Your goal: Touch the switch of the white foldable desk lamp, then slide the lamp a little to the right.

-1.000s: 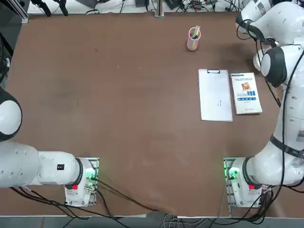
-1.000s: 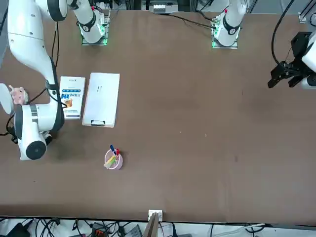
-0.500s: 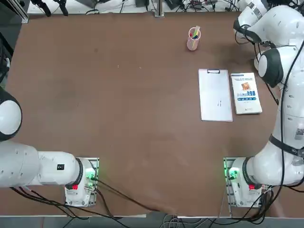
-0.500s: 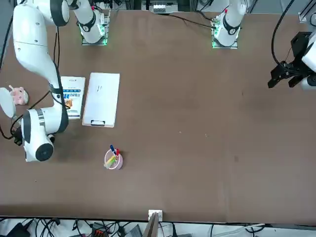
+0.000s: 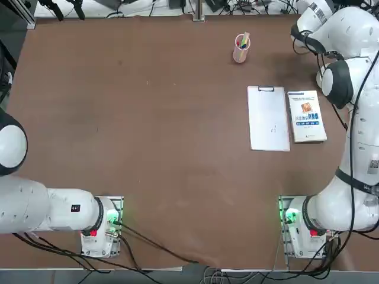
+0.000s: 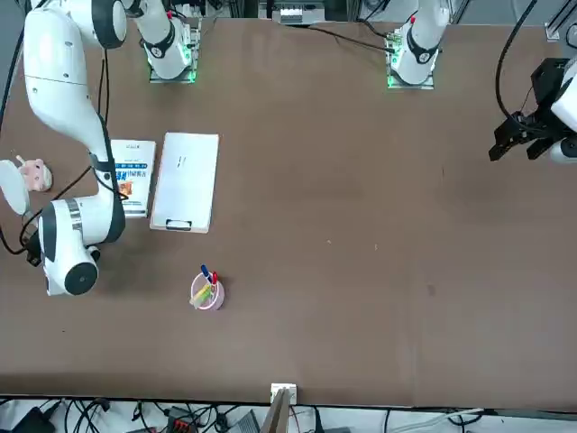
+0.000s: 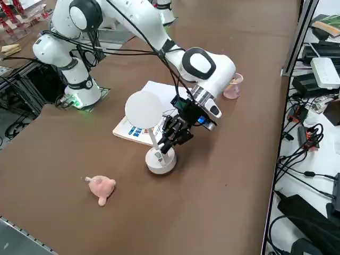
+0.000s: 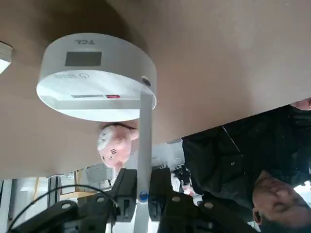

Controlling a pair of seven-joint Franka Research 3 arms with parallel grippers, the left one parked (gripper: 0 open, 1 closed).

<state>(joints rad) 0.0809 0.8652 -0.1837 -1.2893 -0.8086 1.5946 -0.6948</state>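
Toward the bench's right edge, you see a pink plush toy (image 7: 101, 188) lying on the bench (image 7: 223, 175). Next comes the white foldable desk lamp (image 7: 160, 160), standing on its round base with its thin arm upright and its disc head above. The right tool (image 7: 171, 139) hovers just above the base, its fingers (image 8: 124, 194) narrow on either side of the lamp's arm; they hold it. A booklet (image 7: 130, 131) lies behind the lamp.
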